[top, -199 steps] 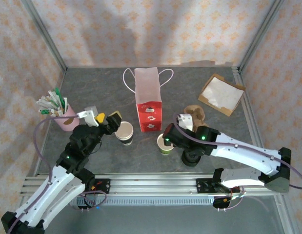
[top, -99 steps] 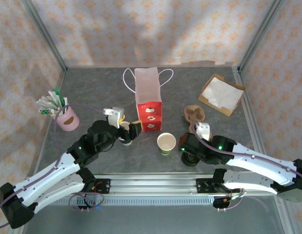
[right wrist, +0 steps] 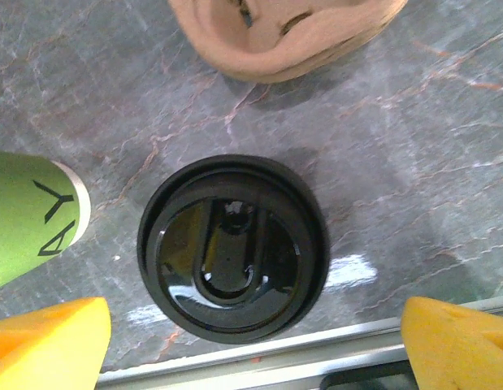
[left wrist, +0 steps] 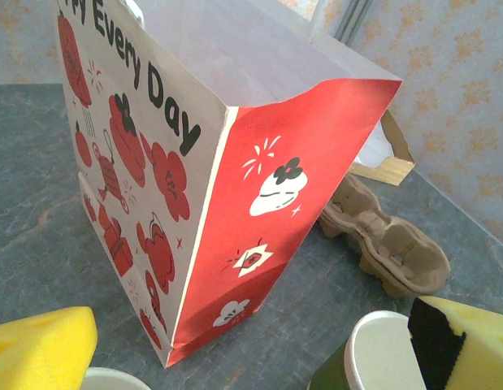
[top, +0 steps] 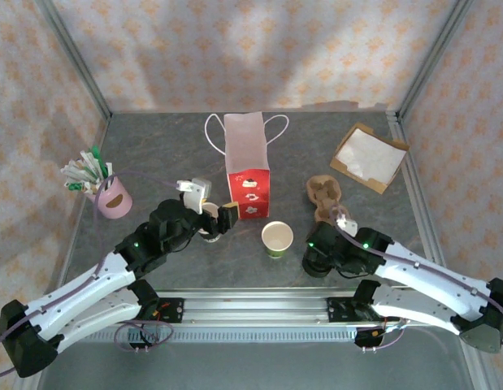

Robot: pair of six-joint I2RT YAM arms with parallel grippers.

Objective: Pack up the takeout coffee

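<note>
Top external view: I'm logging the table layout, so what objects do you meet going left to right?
Left to right: pink cup of packets → red paper bag → open green cup → cardboard cup carrier → cardboard box of white paper.

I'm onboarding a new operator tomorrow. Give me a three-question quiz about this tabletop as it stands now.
1. True or false: the red-and-white paper bag lies flat.
2. What sits between the right gripper's open yellow pads?
3. The light green paper cup is: A) inside the bag; B) upright on the grey table; C) tipped over.
Key: 1 false, it stands upright; 2 a round black plastic lid; 3 B.
</note>
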